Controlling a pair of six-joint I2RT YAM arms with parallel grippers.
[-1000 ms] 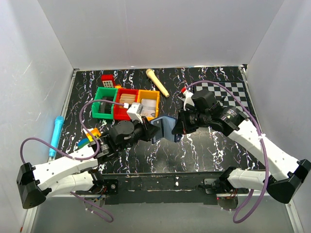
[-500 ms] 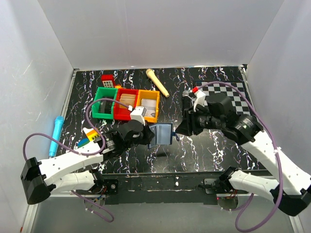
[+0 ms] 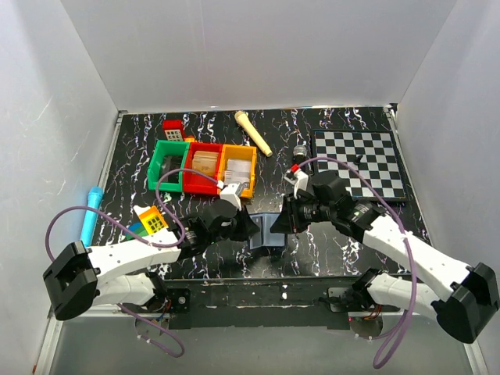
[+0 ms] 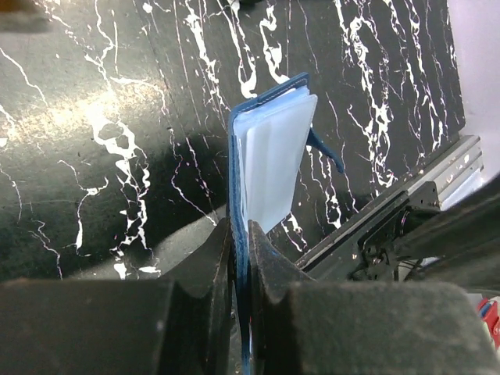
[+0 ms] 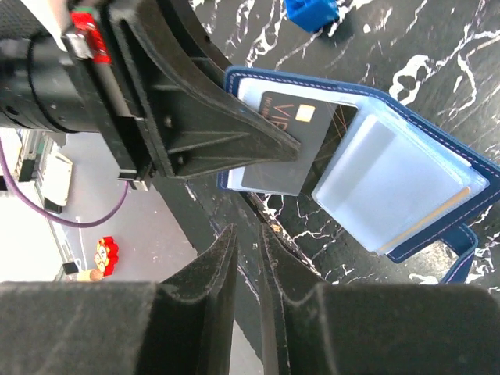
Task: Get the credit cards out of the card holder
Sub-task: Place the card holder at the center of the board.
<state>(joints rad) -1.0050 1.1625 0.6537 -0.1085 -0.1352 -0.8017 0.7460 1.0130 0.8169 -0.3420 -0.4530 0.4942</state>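
Observation:
The card holder (image 3: pixel 271 232) is a navy-blue folding wallet, open, with pale plastic sleeves (image 5: pixel 391 183) inside. My left gripper (image 3: pixel 248 226) is shut on its edge and holds it just above the table near the front; the blue edge (image 4: pixel 241 234) sits between the jaws in the left wrist view. A dark grey credit card (image 5: pixel 301 144) sticks partly out of a pocket beside the left fingers (image 5: pixel 211 133). My right gripper (image 3: pixel 286 216) is right of the holder. Its jaws (image 5: pixel 248 233) stand a narrow gap apart, empty, just short of the card.
Green (image 3: pixel 167 166), red (image 3: pixel 201 168) and orange (image 3: pixel 238 168) bins stand behind the left arm. A checkerboard (image 3: pixel 361 164) lies at the back right. A wooden stick (image 3: pixel 254 133), a blue marker (image 3: pixel 90 215), coloured blocks (image 3: pixel 148 220) and a blue toy block (image 5: pixel 312 12) lie around.
My left gripper has carried the card holder lower and nearer the front edge. My right arm pulled back, then came down and in close to the holder's right side.

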